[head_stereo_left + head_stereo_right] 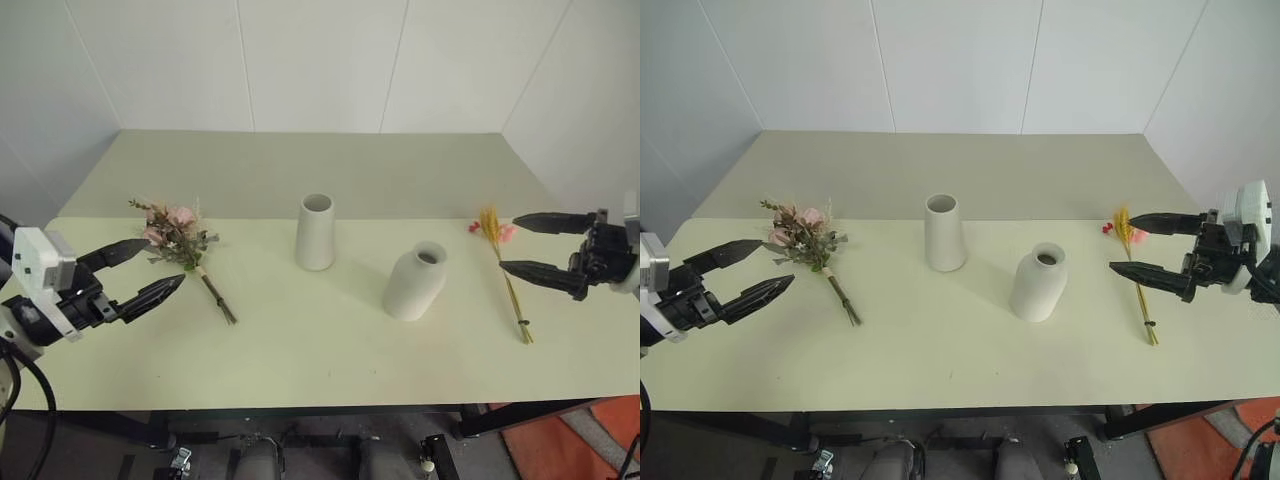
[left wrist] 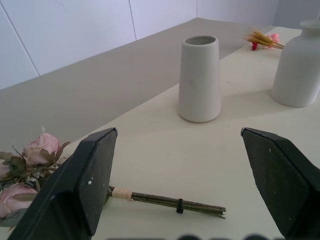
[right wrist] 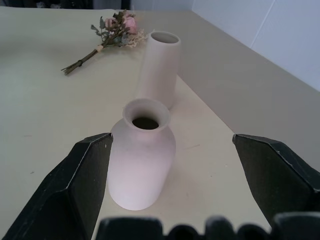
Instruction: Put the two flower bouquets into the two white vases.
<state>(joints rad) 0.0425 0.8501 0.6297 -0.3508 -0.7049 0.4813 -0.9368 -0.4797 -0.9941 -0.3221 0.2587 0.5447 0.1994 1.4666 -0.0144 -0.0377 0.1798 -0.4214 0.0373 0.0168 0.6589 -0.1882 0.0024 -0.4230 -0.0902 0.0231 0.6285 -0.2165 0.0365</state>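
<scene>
My left gripper (image 1: 143, 271) hangs over the near-left part of the pale green table (image 1: 330, 350) with its jaws spread wide and nothing between them, pointing inward across the tabletop. Just ahead of its fingertips and slightly off to the far side lies the bushy bouquet (image 1: 181, 245), flat on the table, its pink roses and leaves toward the wall and its tied stems running back toward the table's near edge; in my left wrist view the stems (image 2: 170, 202) lie crosswise low between my two fingers (image 2: 87, 180), not touched by either. Further along that same line stands the tall tapered vase (image 1: 316, 232), upright and empty, well apart from my left jaws. My right gripper (image 1: 528, 245) is released too, jaws gaping and holding nothing, poised above the right end of the table and pointing inward toward the left. The slim bouquet of wheat stalks (image 1: 505, 272) lies flat directly under and just before its fingertips, pink-red blooms at the far end, stalks trailing toward the near edge. Looking down my right wrist, the rounder bottle-shaped vase (image 3: 141, 160) stands upright framed between my open fingers, still some way ahead, with the tall vase beyond it and the bushy bouquet farther off. The two vases stand near each other, not touching.
</scene>
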